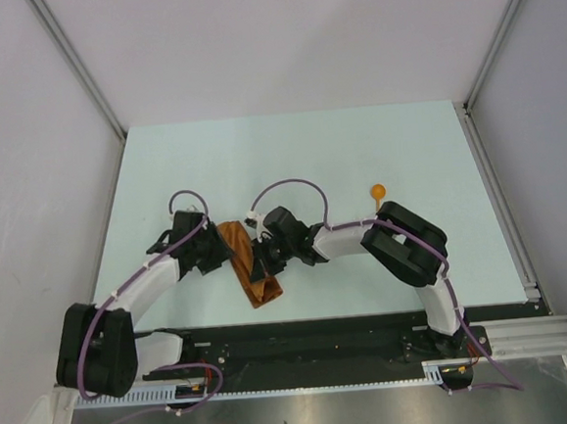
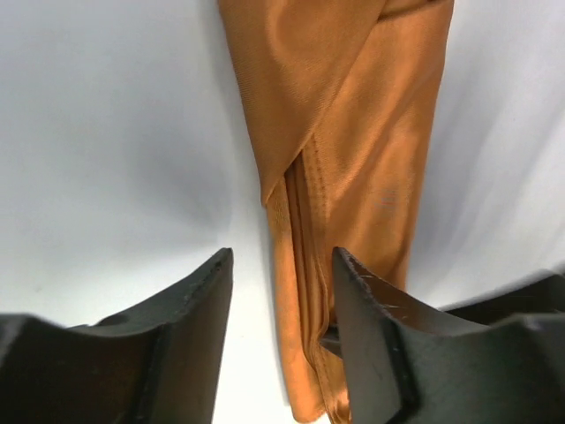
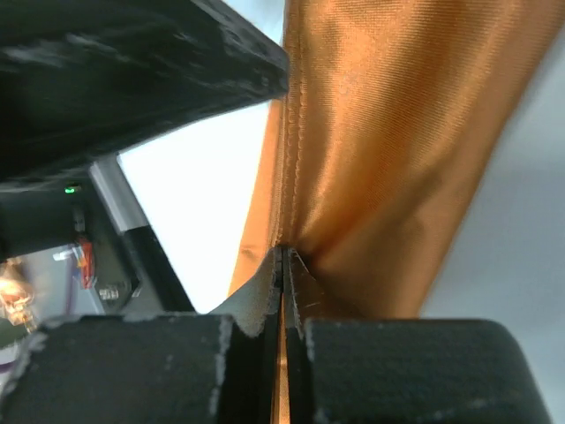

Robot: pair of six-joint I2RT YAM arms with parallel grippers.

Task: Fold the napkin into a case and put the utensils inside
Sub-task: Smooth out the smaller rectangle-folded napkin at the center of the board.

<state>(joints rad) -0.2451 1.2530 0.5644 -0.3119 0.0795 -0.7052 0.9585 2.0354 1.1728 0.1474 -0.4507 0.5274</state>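
The orange napkin (image 1: 251, 270) is folded into a long thin strip. It lies on the table (image 1: 289, 153) from 11 o'clock down to 5 o'clock, right between the two grippers. The right gripper (image 1: 266, 264) sits at the strip's 3 o'clock side and is squeezed tight on an edge of the cloth, while the left gripper (image 1: 218, 249) at the 9 o'clock side has its fingers apart, with the strip's edge lying between them. The spoon (image 1: 378, 192) with the round orange bowl lies well apart from the napkin, at its 2 o'clock.
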